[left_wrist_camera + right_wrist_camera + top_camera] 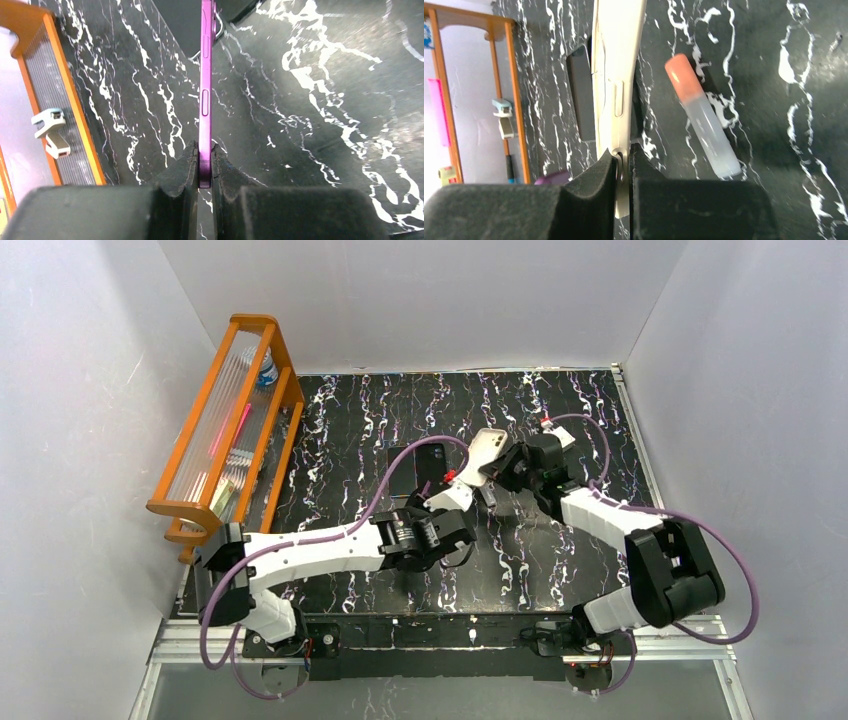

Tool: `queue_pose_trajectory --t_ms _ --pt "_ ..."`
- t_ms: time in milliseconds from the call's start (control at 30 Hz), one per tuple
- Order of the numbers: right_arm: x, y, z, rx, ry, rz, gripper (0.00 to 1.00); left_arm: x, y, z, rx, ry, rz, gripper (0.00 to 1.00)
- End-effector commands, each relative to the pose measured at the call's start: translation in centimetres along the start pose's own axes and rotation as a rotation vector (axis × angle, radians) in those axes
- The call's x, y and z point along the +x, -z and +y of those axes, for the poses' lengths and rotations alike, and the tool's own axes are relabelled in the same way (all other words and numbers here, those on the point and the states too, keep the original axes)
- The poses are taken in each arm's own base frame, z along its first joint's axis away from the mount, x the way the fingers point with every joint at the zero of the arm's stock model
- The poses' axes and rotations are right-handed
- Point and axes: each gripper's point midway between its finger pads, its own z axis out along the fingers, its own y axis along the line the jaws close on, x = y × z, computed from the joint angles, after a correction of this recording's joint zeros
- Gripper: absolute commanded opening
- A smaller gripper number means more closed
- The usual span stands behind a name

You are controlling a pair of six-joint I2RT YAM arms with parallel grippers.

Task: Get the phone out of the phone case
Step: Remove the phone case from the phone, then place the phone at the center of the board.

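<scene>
The left gripper [205, 150] is clenched on the near end of the purple phone [205, 90], one pad on each flat face. The phone is seen edge-on with its side buttons toward the wrist camera. Its long axis runs straight out from the fingers and leaves the top of that view.

The right gripper [624, 152] is likewise clamped shut, on the cream phone case [616, 65]. The case is also edge-on and points directly away from its fingers. Phone and case are apart, each in its own gripper. From above, the case [487, 452] is held over mid-table just right of the left arm's wrist. The phone itself is hard to pick out there.

A clear tube [704, 117] with an orange-pink cap lies on the table [325, 100] just right of the case. A dark flat slab [580, 95] lies to the case's left. Open marbled tabletop spreads to the right of the phone. Farther left, an orange rack [235, 430] lines the table's left edge. White walls [90, 390] close in the left, right and far sides.
</scene>
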Motion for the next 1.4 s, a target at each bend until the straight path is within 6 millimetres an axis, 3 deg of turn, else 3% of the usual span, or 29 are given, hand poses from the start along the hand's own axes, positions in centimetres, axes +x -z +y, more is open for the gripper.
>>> queue_pose_trajectory --t_ms 0,200,367,500,967,1367 --pt "0.7 2.3 1.4 -0.115 0.111 0.021 0.01 2.8 -1.2 0.9 -0.054 -0.005 0.094 0.00" --pt "3.8 3.7 1.3 -0.221 0.165 0.133 0.01 4.6 -3.5 -0.2 -0.110 -0.098 0.179 0.00" --pt "5.6 4.2 0.9 -0.265 0.173 0.196 0.01 5.6 -4.7 -1.3 -0.134 -0.152 0.236 0.00" --pt "6.6 4.3 0.4 -0.273 0.180 0.230 0.01 6.4 -5.3 -2.0 -0.145 -0.159 0.275 0.06" --pt "7.6 4.5 -0.8 -0.258 0.173 0.260 0.01 8.5 -7.5 -5.7 -0.101 -0.119 0.326 0.26" --pt "7.9 4.4 -1.3 -0.241 0.183 0.273 0.01 7.0 -9.0 -6.9 -0.053 -0.024 0.305 0.52"
